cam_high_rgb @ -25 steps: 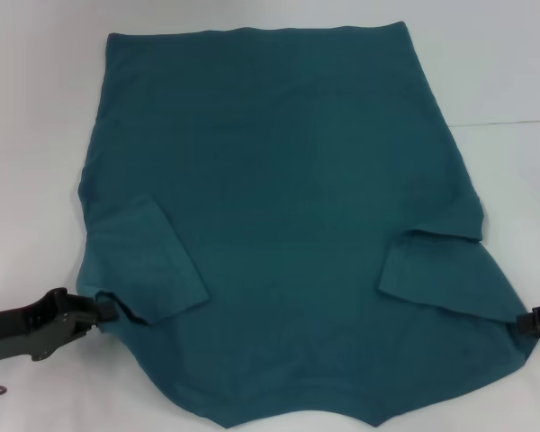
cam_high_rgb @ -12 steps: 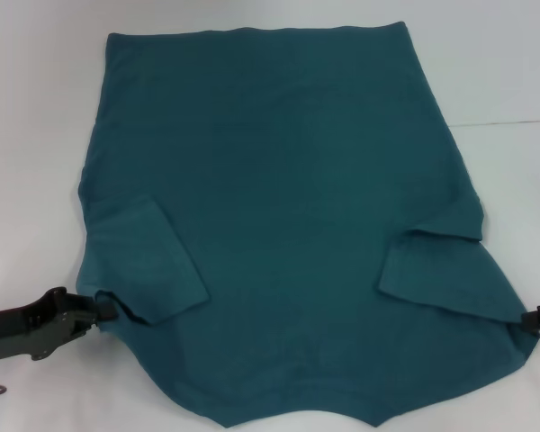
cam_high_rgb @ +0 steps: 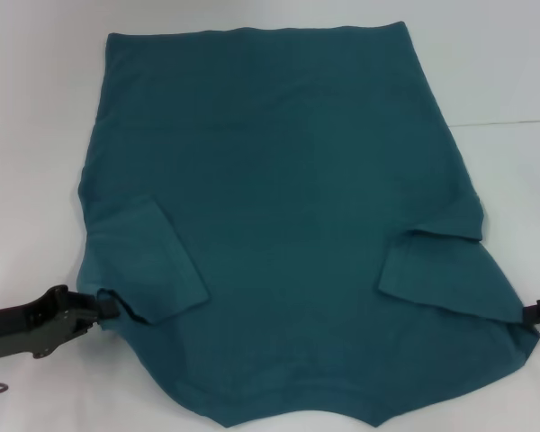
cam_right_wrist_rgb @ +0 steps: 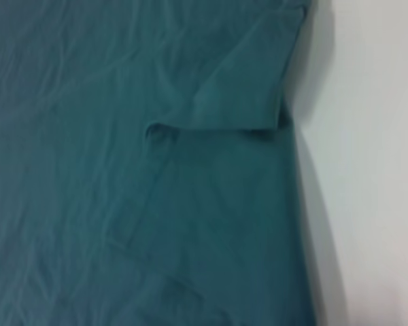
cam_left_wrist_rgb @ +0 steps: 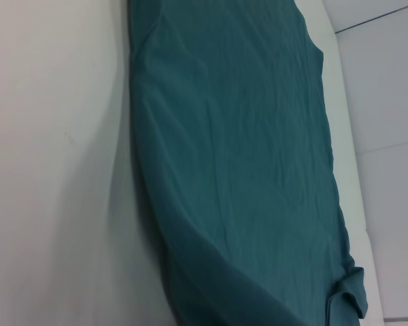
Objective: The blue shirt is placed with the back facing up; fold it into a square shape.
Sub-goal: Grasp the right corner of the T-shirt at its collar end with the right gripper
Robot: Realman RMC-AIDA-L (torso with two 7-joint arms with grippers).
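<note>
The blue shirt (cam_high_rgb: pixel 279 207) lies flat, back up, across the white table (cam_high_rgb: pixel 36 135), sleeves folded inward. The left gripper (cam_high_rgb: pixel 108 308) pinches its left shoulder edge; whether the right gripper (cam_high_rgb: pixel 533 314) at the opposite edge grips cannot be told. The cloth looks soft, light and limp, best held at its shoulder corners.

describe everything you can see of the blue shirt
The blue shirt is a plain dark teal short-sleeved tee of soft, cotton-like knit, spread flat and faintly wrinkled on a white table. No print shows. Its straight hem lies at the far side, its neck end nearest the robot. Both sleeves are folded inward over the body. The left gripper meets its edge by the left sleeve, the right gripper by the right sleeve.
</note>
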